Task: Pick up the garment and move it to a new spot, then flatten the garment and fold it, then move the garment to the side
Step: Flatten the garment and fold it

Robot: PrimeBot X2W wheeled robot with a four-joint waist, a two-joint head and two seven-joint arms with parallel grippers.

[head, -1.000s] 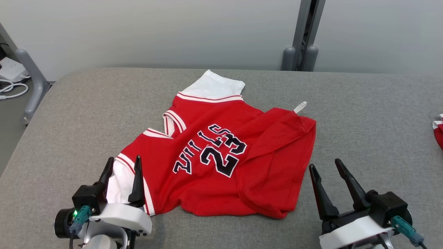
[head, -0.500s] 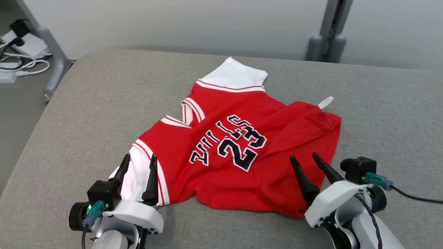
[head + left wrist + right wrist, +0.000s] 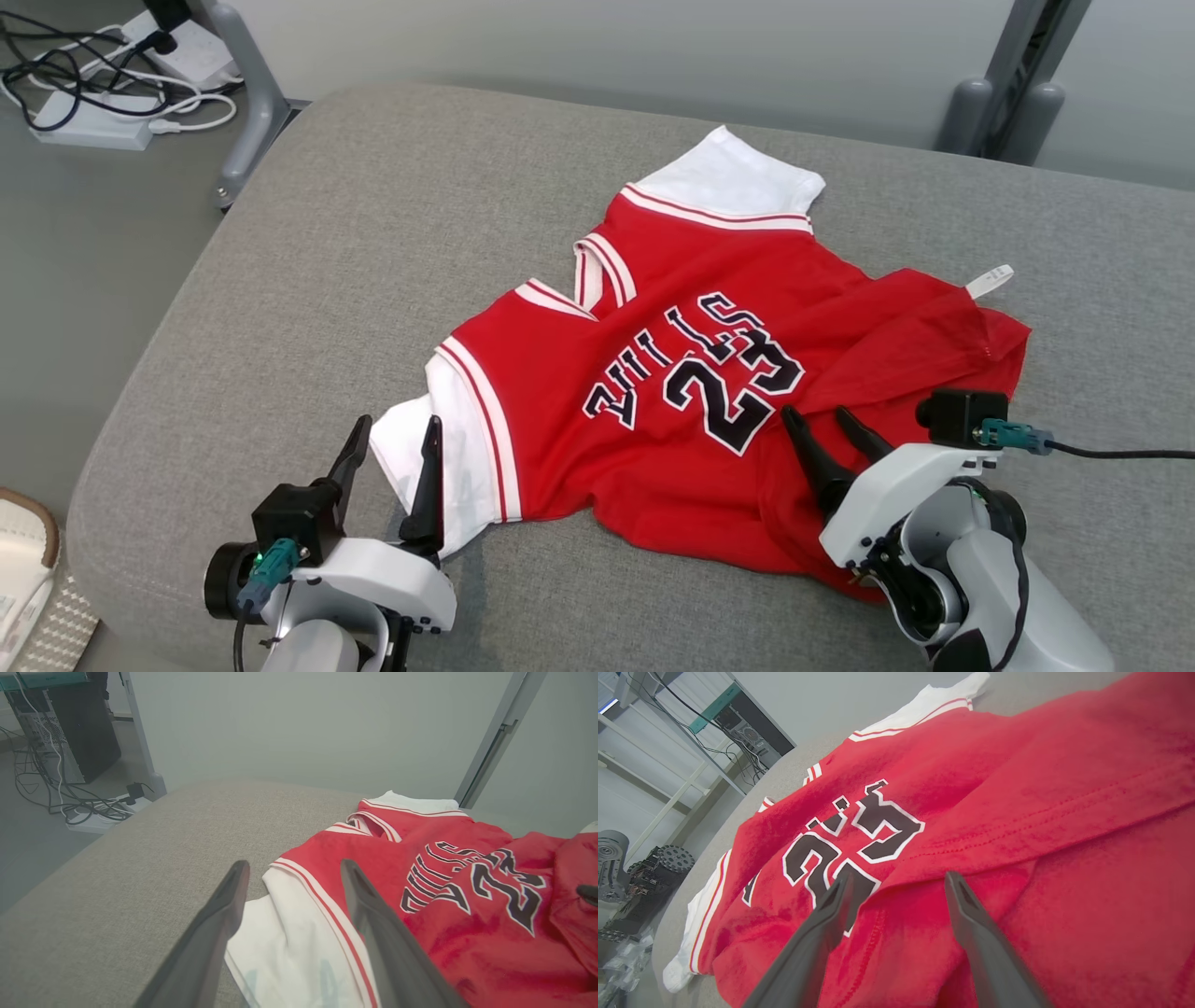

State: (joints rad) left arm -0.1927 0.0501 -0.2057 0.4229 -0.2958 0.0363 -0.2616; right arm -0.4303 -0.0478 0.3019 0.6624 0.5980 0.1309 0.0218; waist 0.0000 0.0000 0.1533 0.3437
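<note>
Head view is showing the red shirt (image 3: 709, 373) lying rumpled on the gray pad (image 3: 327, 233), the left gripper (image 3: 397, 425) at 7 o'clock and right gripper (image 3: 819, 411) at 5 o'clock holding fingers apart, probably to grab it.

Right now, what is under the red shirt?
The red shirt lies on the grey padded table, which shows around it. Its right side is folded over, so more red cloth lies under that flap. Anything else beneath is covered, so I cannot tell.
</note>
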